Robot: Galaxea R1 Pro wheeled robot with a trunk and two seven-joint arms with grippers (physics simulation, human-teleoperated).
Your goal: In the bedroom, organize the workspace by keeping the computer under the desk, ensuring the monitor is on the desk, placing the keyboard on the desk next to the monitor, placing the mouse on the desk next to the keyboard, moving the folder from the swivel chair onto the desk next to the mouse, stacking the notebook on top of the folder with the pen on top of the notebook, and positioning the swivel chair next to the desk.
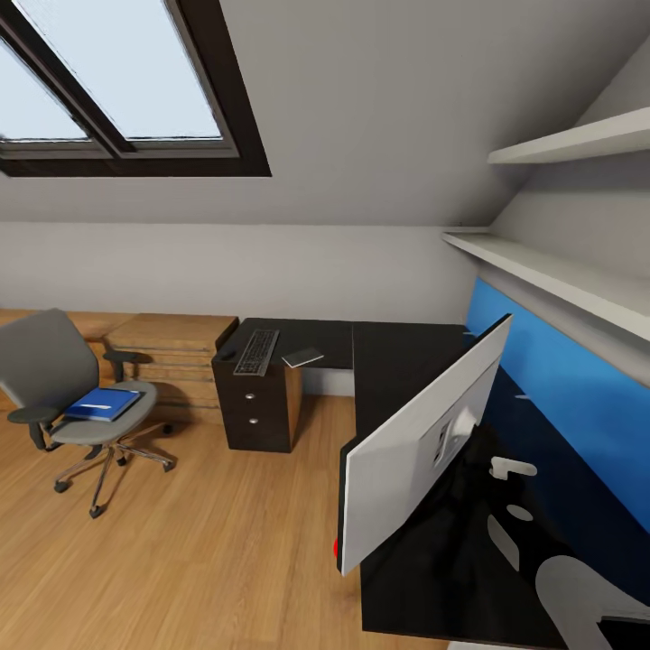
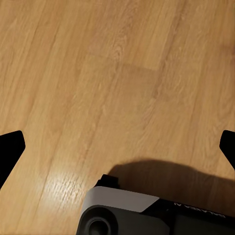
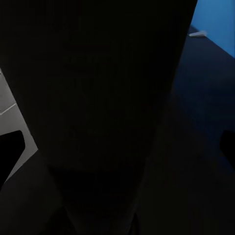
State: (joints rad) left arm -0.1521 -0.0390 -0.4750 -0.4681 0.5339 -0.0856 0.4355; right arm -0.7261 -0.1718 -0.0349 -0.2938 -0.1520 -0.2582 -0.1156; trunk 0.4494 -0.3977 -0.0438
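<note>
Wide black monitor (image 1: 424,442) on glossy desk (image 1: 397,361), grey back showing, both arms' jaws spread wide, empty

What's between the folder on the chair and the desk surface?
Nothing visible. Bare wood floor separates the swivel chair, which carries the folder, from the desk. The desk's far end holds the keyboard and notebook.

Soft daylight from the skylight (image 1: 108,81) fills the room evenly, the glossy desk (image 1: 397,361) mirrors the blue wall panel (image 1: 560,379), edges look stretched, and the right wrist view is nearly black.
</note>
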